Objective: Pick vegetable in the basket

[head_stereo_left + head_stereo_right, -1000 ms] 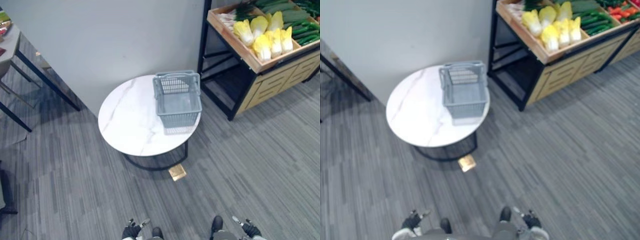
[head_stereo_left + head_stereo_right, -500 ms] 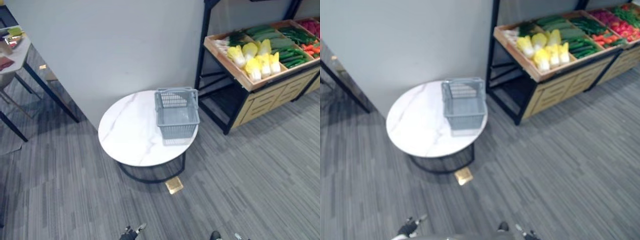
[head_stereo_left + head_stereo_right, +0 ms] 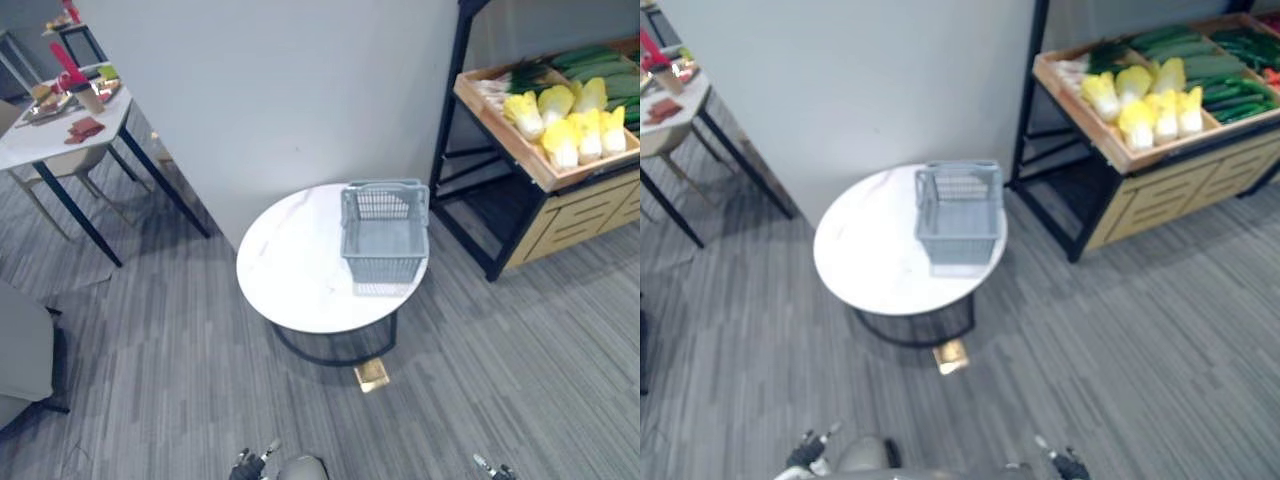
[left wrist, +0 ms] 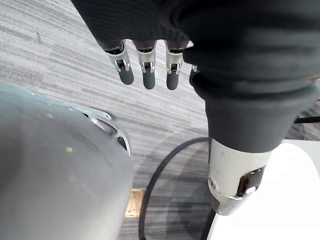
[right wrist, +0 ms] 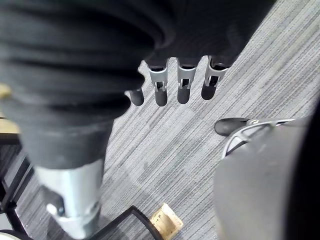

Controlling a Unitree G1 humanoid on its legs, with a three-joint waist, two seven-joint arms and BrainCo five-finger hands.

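Observation:
A grey plastic basket (image 3: 385,232) stands empty on the right side of a round white marble table (image 3: 290,270). Right of it, a wooden shelf crate (image 3: 500,125) holds yellow-white cabbages (image 3: 565,125) and long green vegetables (image 3: 1210,70). My left hand (image 3: 250,462) and right hand (image 3: 493,468) hang low at the near edge, far from both the basket and the shelf. The left wrist view shows the left hand (image 4: 148,75) with straight fingers over the carpet, holding nothing. In the right wrist view the right hand (image 5: 182,87) hangs the same way, open and empty.
A grey wall (image 3: 280,90) rises behind the round table. A white dining table (image 3: 60,110) with dishes stands at the far left, a grey chair (image 3: 20,360) at the left edge. A brass floor plate (image 3: 371,374) lies by the table base. Grey carpet lies between me and the table.
The whole picture has shifted, so the camera has moved: table, basket and shelf now sit further right. The things themselves have not moved. Both hands stay low and empty.

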